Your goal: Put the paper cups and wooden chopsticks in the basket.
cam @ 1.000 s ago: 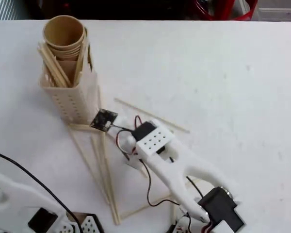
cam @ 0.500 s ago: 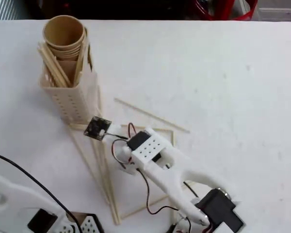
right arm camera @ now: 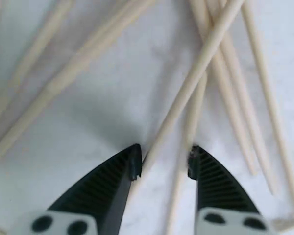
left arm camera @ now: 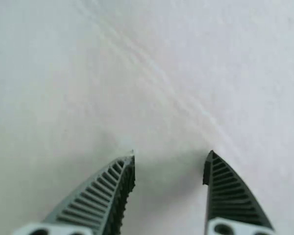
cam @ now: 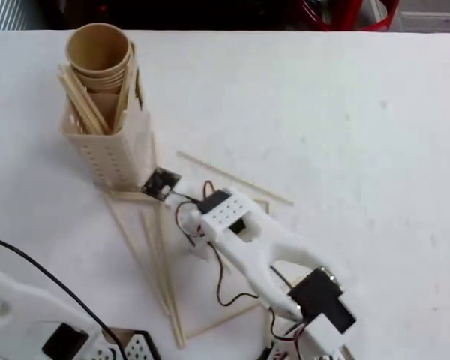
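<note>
I am on the step with the loose wooden chopsticks (right arm camera: 198, 73) on the table (cam: 360, 112). My right gripper (right arm camera: 164, 159) has its jaws spread around two of them. Next I think I must squeeze, lift, and carry them to the basket (cam: 116, 161), where the paper cups (cam: 97, 49) already sit. My left gripper (left arm camera: 169, 164) has its jaws spread and holds nothing.

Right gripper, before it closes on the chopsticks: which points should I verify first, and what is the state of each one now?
1. Right gripper open: ok, its fingers stand apart.
2. Chopsticks inside the gap: ok, but two cross between the fingers, so it may take both.
3. Fingers low enough to the table: cannot tell.
4. Basket upright: ok, it stands with paper cups stacked inside.
5. Room left in the basket: cannot tell.
6. Left gripper out of the way: ok, it is open over bare table.
</note>
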Robot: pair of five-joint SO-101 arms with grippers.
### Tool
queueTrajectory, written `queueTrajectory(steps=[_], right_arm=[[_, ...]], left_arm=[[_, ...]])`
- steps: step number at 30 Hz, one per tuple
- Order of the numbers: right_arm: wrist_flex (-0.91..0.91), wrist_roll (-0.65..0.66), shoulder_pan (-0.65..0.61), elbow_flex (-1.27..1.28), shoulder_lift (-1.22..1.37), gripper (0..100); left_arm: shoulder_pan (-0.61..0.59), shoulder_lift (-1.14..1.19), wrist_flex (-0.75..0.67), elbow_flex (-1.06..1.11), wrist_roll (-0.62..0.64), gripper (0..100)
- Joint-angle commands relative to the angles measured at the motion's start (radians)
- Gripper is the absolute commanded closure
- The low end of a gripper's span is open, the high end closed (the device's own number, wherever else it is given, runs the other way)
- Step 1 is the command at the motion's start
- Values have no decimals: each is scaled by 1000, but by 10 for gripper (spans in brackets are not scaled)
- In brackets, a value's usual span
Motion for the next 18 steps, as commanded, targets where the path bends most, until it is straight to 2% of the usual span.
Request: queueTrajectory(steps=[1, 3, 10, 18], right_arm=[[21, 8, 27, -34, 25, 943], [21, 8, 50, -35, 25, 984], [50, 14, 127, -72, -16, 981], [203, 12, 131, -110, -302, 981]], left_arm=[[53, 84, -15, -12, 6, 757], [53, 84, -15, -12, 6, 757], [53, 84, -15, -14, 6, 757], [53, 84, -20, -14, 6, 756]])
